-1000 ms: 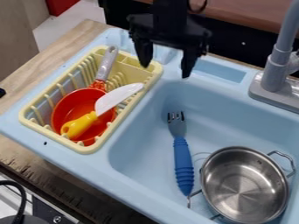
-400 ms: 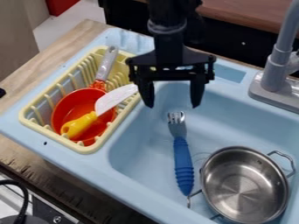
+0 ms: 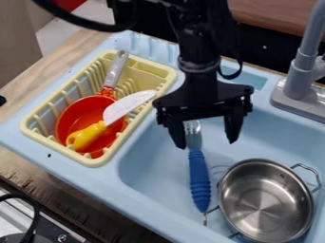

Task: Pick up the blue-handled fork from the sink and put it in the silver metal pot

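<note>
We saw open room in the sink (image 3: 158, 163) between the rack (image 3: 95, 162) and the fork (image 3: 199, 180). Across the fork, the steel pot (image 3: 263, 204) blocked passage, one handle close beside the fork's end. The faucet (image 3: 301, 76) stood in our way beyond the pot; the knife (image 3: 130, 105) obstructed part of the rack.
</note>
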Robot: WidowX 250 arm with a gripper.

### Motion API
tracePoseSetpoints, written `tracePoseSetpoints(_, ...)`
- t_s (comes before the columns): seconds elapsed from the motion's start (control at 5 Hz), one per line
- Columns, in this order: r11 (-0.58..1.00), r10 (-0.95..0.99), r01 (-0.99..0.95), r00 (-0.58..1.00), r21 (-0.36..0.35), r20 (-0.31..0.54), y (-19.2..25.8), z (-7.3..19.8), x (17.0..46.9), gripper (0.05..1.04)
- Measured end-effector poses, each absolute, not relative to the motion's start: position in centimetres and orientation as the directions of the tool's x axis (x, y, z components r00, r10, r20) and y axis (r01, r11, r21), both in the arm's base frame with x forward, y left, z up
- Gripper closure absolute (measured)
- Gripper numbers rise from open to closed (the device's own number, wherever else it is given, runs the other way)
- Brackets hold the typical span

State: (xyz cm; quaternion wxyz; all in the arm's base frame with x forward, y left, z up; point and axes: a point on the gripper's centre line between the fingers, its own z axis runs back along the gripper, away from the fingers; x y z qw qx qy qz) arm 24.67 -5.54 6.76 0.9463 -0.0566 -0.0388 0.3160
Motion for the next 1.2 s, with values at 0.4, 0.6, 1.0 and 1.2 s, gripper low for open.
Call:
tracePoseSetpoints(0.4,0.755,0.656,-0.653,0.751,-0.064,0.078,-4.9,4.8,25.0,0.083)
tracePoseSetpoints(0.6,0.76,0.649,-0.649,0.757,-0.034,0.072,-4.7,3.5,24.7,0.083)
tracePoseSetpoints(1.0,0.772,0.636,-0.63,0.769,-0.086,0.069,-5.5,1.5,24.4,0.083)
tracePoseSetpoints(1.2,0.776,0.631,-0.625,0.771,-0.084,0.084,-5.4,1.3,24.7,0.082)
